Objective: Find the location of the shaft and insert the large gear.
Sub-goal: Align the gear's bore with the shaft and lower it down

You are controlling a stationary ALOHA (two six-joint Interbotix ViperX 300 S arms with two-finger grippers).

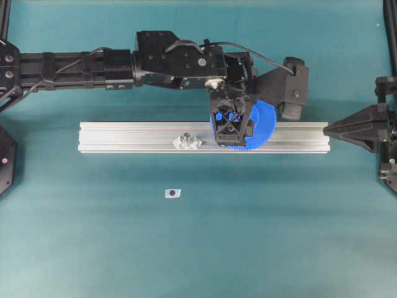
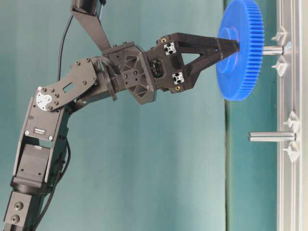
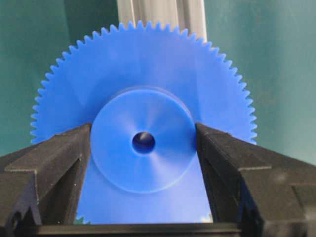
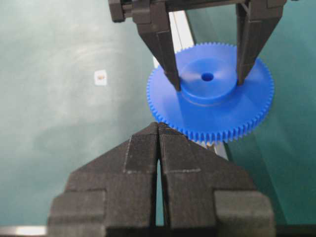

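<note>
The large gear point(image 1: 263, 124) is a bright blue toothed disc with a raised hub and a small centre hole. My left gripper point(image 1: 234, 133) is shut on its hub, one finger on each side, as the left wrist view point(image 3: 143, 143) shows. In the table-level view the gear point(image 2: 239, 48) sits over the shaft point(image 2: 273, 49), a metal pin on a clear mount on the rail. The pin shows only between the gear's back and the rail. A faint glint shows inside the centre hole. My right gripper point(image 4: 159, 126) is shut and empty, well to the right of the gear.
The aluminium rail point(image 1: 124, 138) lies across the table. A second clear mount point(image 1: 187, 141) with a bare pin point(image 2: 271, 136) stands on it, left of the gear. A small white tag point(image 1: 173, 193) lies on the teal mat in front of the rail.
</note>
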